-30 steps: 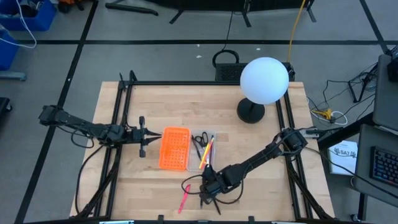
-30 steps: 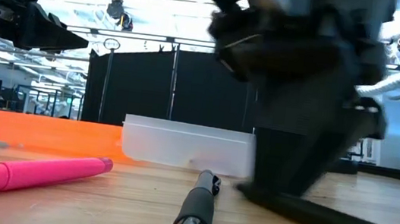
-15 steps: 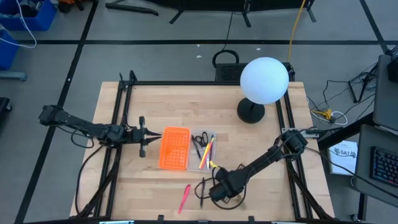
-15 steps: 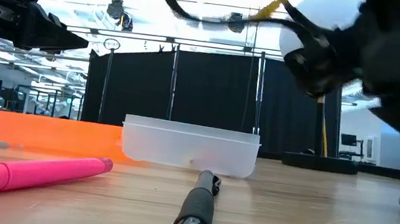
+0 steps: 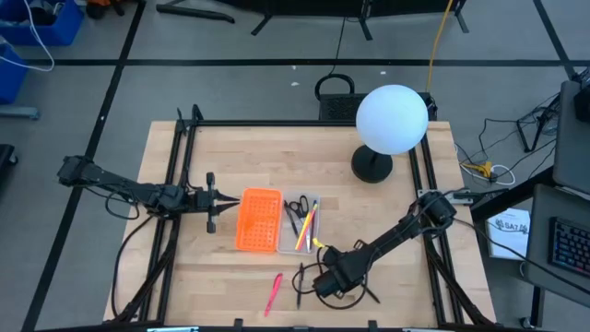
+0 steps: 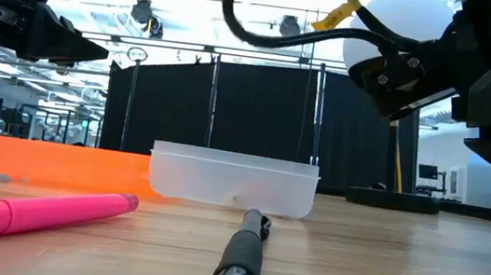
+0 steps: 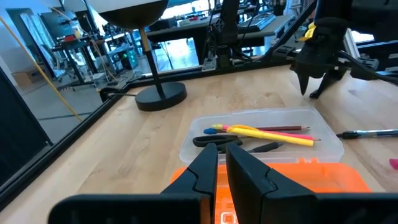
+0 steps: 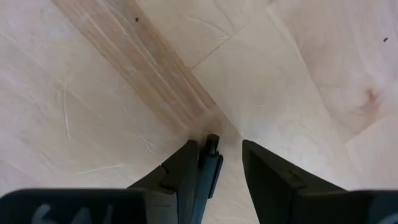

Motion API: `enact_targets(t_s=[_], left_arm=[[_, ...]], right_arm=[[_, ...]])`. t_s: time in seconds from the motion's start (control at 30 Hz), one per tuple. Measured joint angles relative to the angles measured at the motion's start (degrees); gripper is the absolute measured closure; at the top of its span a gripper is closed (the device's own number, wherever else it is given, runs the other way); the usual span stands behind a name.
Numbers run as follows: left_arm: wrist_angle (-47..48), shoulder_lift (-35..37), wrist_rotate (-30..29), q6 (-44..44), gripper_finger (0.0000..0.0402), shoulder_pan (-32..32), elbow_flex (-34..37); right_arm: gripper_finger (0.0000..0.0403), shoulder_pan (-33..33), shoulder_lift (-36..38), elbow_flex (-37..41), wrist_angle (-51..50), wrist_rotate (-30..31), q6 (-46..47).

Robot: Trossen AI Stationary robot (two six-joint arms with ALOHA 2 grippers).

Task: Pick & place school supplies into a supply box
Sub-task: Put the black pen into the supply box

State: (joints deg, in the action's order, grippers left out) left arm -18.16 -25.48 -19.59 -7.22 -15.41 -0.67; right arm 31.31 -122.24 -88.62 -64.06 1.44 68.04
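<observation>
The clear supply box (image 5: 301, 224) (image 6: 233, 181) holds black-handled scissors (image 7: 236, 144), a yellow pen (image 7: 267, 132) and a thin pencil (image 7: 292, 129). A black pen (image 5: 300, 281) (image 6: 240, 259) and a pink pen (image 5: 274, 293) (image 6: 29, 214) lie flat on the table near its near edge. My right gripper (image 5: 330, 284) (image 8: 221, 146) hangs right of that black pen, pointing down at bare wood, open around another black pen (image 8: 211, 155). My left gripper (image 5: 230, 201) (image 7: 222, 155) waits shut at the orange tray's left side. My right gripper has a black pen between its fingers, coming from above and pointing down. The pen's end (image 8: 212, 142) reaches just past the fingertips and lies along one finger (image 8: 183, 165), with a gap to the other. The pen is clear of the table.
An orange perforated tray (image 5: 258, 219) (image 6: 64, 162) sits against the supply box's left side. A lamp with a white globe (image 5: 392, 118) stands on its black base (image 5: 371, 166) at the far right. Bare wood lies under and right of my right gripper.
My right gripper has moved along the near edge toward the table's right, away from the black pen lying on the table. In the low view it has cleared from in front of the supply box. Neither pen on the table has moved.
</observation>
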Motion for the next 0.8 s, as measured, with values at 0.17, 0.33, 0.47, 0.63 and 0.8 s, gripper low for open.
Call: enact_targets(t_s=[0.17, 0.33, 0.47, 0.63, 0.8], left_arm=[[0.0, 0.0, 0.0, 0.1, 0.0360, 0.0, 0.0], [0.0, 0.0, 0.0, 0.1, 0.0360, 0.0, 0.0], [0.2, 0.0, 0.0, 0.1, 0.0360, 0.0, 0.0], [1.5, 0.0, 0.0, 0.3, 0.0360, 0.0, 0.0], [2.0, 0.0, 0.0, 1.0, 0.0360, 0.0, 0.0]], right_arm=[[0.0271, -0.5, 4.6, 0.5, 1.8, 5.2, 0.7], [0.0257, 0.1, 12.8, 0.1, 5.1, 6.7, 4.8], [0.0259, 2.8, 15.1, 0.2, 5.3, 4.2, 11.3], [0.0265, 7.9, 13.2, 0.1, 6.0, 0.0, 21.5], [0.0265, 10.6, 9.2, 0.1, 8.7, -0.1, 25.9]])
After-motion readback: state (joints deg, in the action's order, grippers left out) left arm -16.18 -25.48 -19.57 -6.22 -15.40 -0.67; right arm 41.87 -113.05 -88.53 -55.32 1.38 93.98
